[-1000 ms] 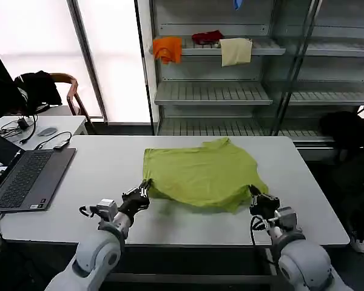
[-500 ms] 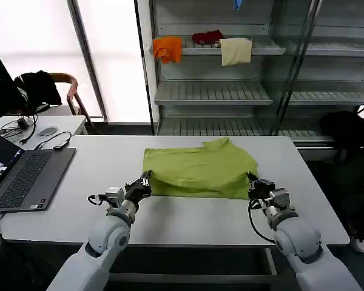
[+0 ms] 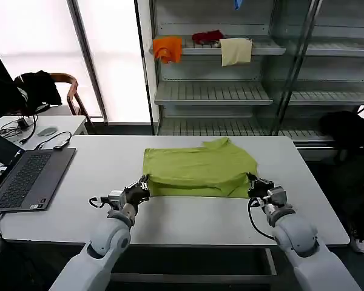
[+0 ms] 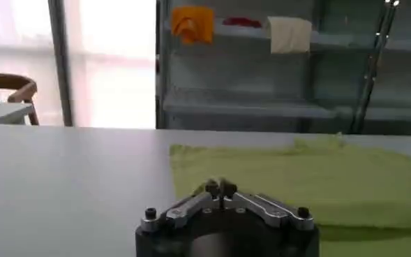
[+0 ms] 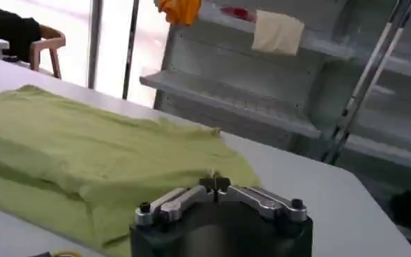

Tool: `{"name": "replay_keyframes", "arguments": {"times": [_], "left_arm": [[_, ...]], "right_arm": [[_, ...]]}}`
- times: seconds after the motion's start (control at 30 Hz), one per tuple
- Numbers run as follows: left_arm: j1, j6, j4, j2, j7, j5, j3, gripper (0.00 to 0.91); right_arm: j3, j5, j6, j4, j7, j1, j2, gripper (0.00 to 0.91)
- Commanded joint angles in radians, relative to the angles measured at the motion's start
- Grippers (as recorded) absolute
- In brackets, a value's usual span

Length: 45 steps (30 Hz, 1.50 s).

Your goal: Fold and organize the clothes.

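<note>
The lime-green T-shirt (image 3: 200, 167) lies folded on the white table (image 3: 182, 221), its near part doubled back over the rest. My left gripper (image 3: 144, 182) sits low at the shirt's near left corner, fingers pressed together on the cloth edge. My right gripper (image 3: 252, 180) is at the near right corner, also shut on the cloth. In the left wrist view the shut left gripper (image 4: 220, 187) rests against the T-shirt (image 4: 310, 174). In the right wrist view the right gripper (image 5: 214, 183) pinches the corner of the T-shirt's (image 5: 86, 153) upper layer.
An open laptop (image 3: 27, 179) sits on the table's left side. Behind the table a metal shelf (image 3: 212, 92) holds an orange cloth (image 3: 167, 48), a red cloth (image 3: 207, 37) and a cream cloth (image 3: 236, 51). A side desk with cables (image 3: 42, 130) stands at the left.
Both grippers carried the shirt's raised near edge away from me and laid it down onto the rest, shortening the shirt. In the last half second they barely shifted.
</note>
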Motion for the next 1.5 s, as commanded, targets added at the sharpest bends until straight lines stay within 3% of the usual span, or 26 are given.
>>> {"name": "replay_keyframes", "arguments": {"times": [0.03,0.4,0.43,0.5,0.57,0.6,0.63,0.67,0.7,0.73,1.03,1.27,1.5], "left_arm": [[-0.008,0.004,0.019,-0.005,0.002,0.027,0.003,0.02],[-0.017,0.005,0.035,-0.012,0.002,0.036,0.005,0.02],[-0.018,0.006,0.034,-0.012,0.002,0.036,0.006,0.04],[-0.02,0.012,0.035,-0.013,0.002,0.038,0.007,0.312],[-0.021,0.011,0.036,-0.013,0.004,0.041,0.008,0.312],[-0.022,0.012,0.037,-0.014,0.003,0.043,0.008,0.312],[-0.022,0.012,0.04,-0.015,0.003,0.046,0.008,0.343],[-0.022,0.013,0.041,-0.015,0.003,0.048,0.008,0.433],[-0.022,0.016,0.041,-0.015,0.003,0.051,0.008,0.826],[-0.022,0.02,0.039,-0.014,0.001,0.052,0.008,0.907],[-0.008,0.043,-0.019,0.009,-0.015,0.062,0.0,0.907],[0.062,0.153,-0.144,0.056,-0.003,-0.022,-0.032,0.907],[0.125,0.156,-0.163,0.073,0.055,-0.04,-0.06,0.907]], "right_arm": [[-0.013,-0.019,0.024,-0.049,-0.01,0.031,-0.002,0.0],[-0.037,-0.047,0.066,-0.095,-0.004,0.064,0.013,0.0],[-0.038,-0.048,0.066,-0.098,-0.003,0.065,0.014,0.0],[-0.042,-0.05,0.065,-0.102,0.0,0.066,0.015,0.0],[-0.043,-0.054,0.066,-0.111,0.005,0.069,0.017,0.03],[-0.044,-0.054,0.065,-0.115,0.01,0.07,0.02,0.131],[-0.044,-0.054,0.065,-0.119,0.013,0.072,0.022,0.564],[-0.045,-0.055,0.064,-0.123,0.019,0.072,0.024,0.907],[-0.046,-0.055,0.06,-0.125,0.03,0.073,0.025,0.907],[-0.048,-0.059,0.05,-0.127,0.036,0.072,0.026,0.907],[-0.026,-0.053,0.006,-0.095,0.066,0.069,0.022,0.907],[0.031,0.04,-0.042,0.073,0.076,-0.043,-0.028,0.907],[0.104,0.138,-0.052,0.107,0.081,-0.194,-0.045,0.907]]}}
